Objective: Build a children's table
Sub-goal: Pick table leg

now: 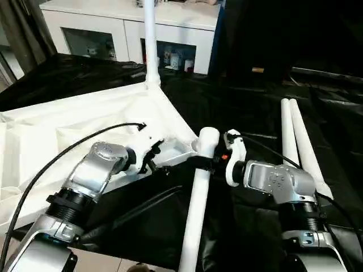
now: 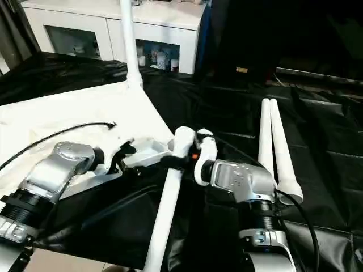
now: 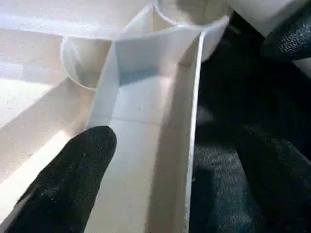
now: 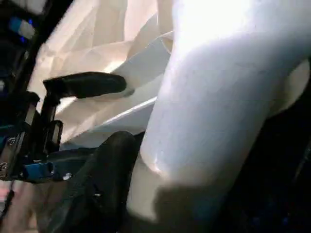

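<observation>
The white tabletop (image 1: 68,122) lies upside down on the left, ribs up. One white leg (image 1: 150,39) stands upright in its far corner socket. A second leg (image 1: 193,218) slants up from the lower edge, its thick end beside the near corner socket (image 3: 194,14). My right gripper (image 1: 199,163) is shut around this leg just below that end, and one black finger (image 4: 97,194) presses on the tube. My left gripper (image 1: 151,157) is open and straddles the tabletop's rim wall (image 3: 192,121), with one finger (image 3: 73,179) inside the rim and the other outside, holding nothing.
Two more white legs (image 1: 295,141) lie side by side on the black sheet (image 1: 249,102) at the right. A white cabinet with glass doors (image 1: 108,28) stands behind the table. Black cables run along both forearms.
</observation>
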Robot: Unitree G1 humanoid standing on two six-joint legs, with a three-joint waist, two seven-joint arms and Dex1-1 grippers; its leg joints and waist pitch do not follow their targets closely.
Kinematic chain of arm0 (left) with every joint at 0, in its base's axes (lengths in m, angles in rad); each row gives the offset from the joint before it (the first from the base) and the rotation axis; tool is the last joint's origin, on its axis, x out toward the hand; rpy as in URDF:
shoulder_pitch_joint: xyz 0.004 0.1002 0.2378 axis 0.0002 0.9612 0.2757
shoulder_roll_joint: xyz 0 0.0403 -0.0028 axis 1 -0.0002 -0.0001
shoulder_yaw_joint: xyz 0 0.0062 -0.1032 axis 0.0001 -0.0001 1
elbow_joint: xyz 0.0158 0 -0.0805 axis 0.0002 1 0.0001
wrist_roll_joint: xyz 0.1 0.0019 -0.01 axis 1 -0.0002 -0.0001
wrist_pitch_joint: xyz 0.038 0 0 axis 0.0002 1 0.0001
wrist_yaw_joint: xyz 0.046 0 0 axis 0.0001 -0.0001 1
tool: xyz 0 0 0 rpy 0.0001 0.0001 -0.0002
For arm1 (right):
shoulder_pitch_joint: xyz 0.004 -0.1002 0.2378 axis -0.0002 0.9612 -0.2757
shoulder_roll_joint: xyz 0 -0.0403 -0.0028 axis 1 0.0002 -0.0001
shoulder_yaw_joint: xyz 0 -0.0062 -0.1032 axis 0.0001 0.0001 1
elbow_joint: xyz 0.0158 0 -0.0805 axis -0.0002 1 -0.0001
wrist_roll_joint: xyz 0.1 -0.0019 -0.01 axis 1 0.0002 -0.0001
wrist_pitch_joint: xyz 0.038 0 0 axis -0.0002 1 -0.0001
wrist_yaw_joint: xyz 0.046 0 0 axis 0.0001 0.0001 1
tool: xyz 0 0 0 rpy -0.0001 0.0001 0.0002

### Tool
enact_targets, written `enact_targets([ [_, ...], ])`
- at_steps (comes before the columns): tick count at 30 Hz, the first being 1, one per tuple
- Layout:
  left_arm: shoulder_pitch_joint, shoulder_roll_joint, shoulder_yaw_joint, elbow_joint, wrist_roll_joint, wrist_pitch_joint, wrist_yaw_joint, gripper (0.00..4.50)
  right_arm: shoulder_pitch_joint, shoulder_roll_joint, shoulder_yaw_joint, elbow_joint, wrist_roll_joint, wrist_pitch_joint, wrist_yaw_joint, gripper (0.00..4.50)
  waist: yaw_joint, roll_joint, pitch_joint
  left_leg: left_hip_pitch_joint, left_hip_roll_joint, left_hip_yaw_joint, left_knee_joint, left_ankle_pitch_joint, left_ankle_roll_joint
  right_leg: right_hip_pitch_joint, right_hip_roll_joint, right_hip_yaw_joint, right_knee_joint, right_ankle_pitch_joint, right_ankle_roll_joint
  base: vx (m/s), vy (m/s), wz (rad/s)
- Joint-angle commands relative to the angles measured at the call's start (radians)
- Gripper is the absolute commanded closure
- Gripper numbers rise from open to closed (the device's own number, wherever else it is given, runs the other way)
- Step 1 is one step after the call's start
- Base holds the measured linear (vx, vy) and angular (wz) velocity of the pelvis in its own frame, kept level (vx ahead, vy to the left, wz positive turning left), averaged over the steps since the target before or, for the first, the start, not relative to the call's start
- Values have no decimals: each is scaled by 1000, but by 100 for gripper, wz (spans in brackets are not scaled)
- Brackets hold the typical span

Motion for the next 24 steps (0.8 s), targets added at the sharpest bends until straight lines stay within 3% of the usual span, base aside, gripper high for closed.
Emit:
enact_targets([
  [1, -13, 5, 72, -40, -38, 10, 4, 0, -24, -5, -42, 2, 28, 1, -21, 207, 4, 2, -69, 25, 62, -27, -71, -113, -41, 43, -110, 58, -74, 1, -180, 0, 0, 0],
  [2, -14, 5, 83, -44, -50, 11, 0, 0, -30, -3, -49, 2, 32, -5, -23, 220, 3, 3, -68, 24, 62, -27, -72, -112, -40, 43, -109, 58, -75, 3, -179, 0, 0, 0],
  [5, -4, 16, 175, -121, -187, 36, -93, 0, -119, 30, -173, -21, 132, 8, -60, 230, 2, 5, -71, 26, 62, -27, -71, -111, -43, 43, -112, 58, -70, 14, -192, 0, 0, 0],
  [9, 3, 25, 222, -188, -290, 91, -157, 0, -193, 42, -240, -18, 186, -9, -94, 255, 0, 8, -68, 27, 59, -23, -71, -101, -42, 38, -103, 56, -67, 31, -204, 0, 0, 0],
  [13, 29, 28, 171, -277, -311, 175, -177, 0, -295, 45, -314, 35, 244, -90, -120, 263, 4, 13, -69, 28, 60, -22, -72, -97, -47, 38, -103, 56, -66, 40, -185, 0, 0, 0],
  [15, 32, 22, 163, -292, -319, 195, -172, 0, -316, 49, -329, 44, 250, -106, -131, 264, 3, 10, -68, 27, 59, -21, -72, -107, -55, 39, -102, 56, -68, 26, -184, 0, 0, 0],
  [18, 52, 5, 114, -338, -341, 255, -159, 0, -373, 62, -391, 78, 275, -192, -180, 264, 4, 11, -68, 26, 57, -21, -73, -111, -64, 39, -101, 57, -69, 14, -176, 0, 0, 0],
  [21, 60, -4, 79, -330, -316, 251, -135, 0, -404, 64, -427, 104, 285, -268, -213, 266, 3, 12, -66, 25, 56, -21, -73, -128, -65, 40, -98, 58, -73, -4, -165, 0, 0, 0],
  [24, 62, -22, 81, -320, -304, 240, -113, 0, -424, 56, -452, 138, 282, -337, -248, 266, -1, 14, -70, 23, 53, -21, -71, -96, -60, 44, -93, 56, -69, 45, -155, 0, 0, 0],
])
